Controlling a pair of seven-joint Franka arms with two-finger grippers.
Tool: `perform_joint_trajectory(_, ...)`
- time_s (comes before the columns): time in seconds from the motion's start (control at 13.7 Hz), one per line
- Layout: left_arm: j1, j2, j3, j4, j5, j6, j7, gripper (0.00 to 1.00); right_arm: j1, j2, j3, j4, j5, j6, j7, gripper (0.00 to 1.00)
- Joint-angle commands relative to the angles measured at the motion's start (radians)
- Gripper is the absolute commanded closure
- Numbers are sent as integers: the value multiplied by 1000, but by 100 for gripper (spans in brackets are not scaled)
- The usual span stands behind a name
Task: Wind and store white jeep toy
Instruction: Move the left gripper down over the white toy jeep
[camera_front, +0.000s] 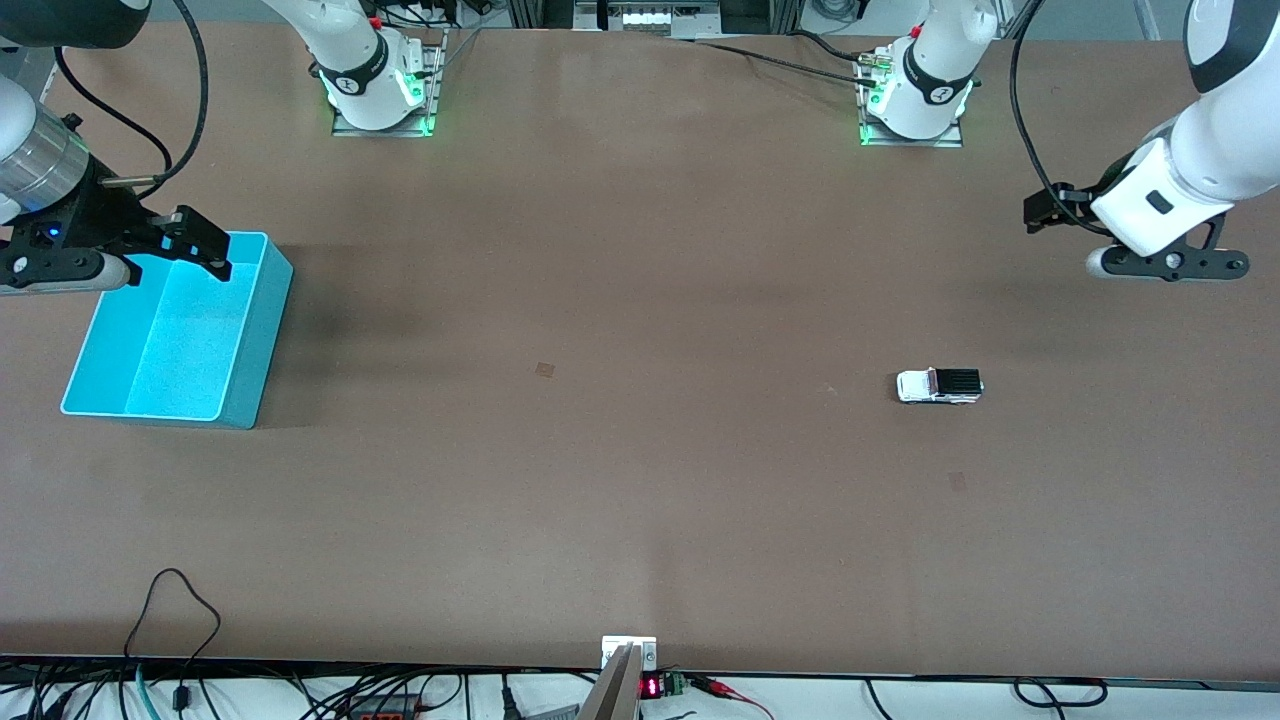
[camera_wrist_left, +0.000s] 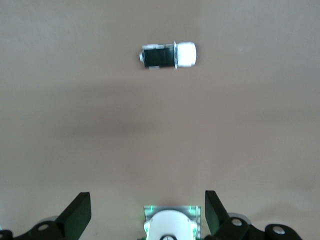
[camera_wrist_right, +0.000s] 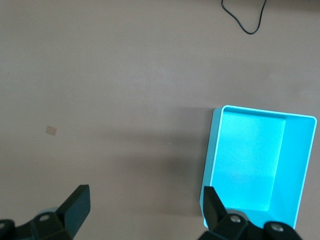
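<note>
Nothing done yet. Table (camera_front: 640, 520) carries the empty cyan bin (camera_front: 180, 345) near the right arm's end; right gripper (camera_front: 130, 255) hangs over its rim, fingers apart, empty. Left gripper (camera_front: 1135, 235) waits over the left arm's end, fingers apart, empty. White jeep toy (camera_front: 939, 386) sits untouched toward the left arm's end; winding and storing remain.
</note>
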Motion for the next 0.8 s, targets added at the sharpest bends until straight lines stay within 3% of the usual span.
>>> perform_joint_trajectory(0.0,-6,24,1,21,-25,-31,54,0,1,-4,1,-2,-10,7,-12,0)
perform_joint_trajectory(0.36,11,117,2,80,-18,-21,411,0,1,-5,1,-2,-10,4,-12,0)
perform_joint_trajectory(0.73,28,133,5,-50,5,160,756,0,-1,-5,1,-3,-10,4,-12,0)
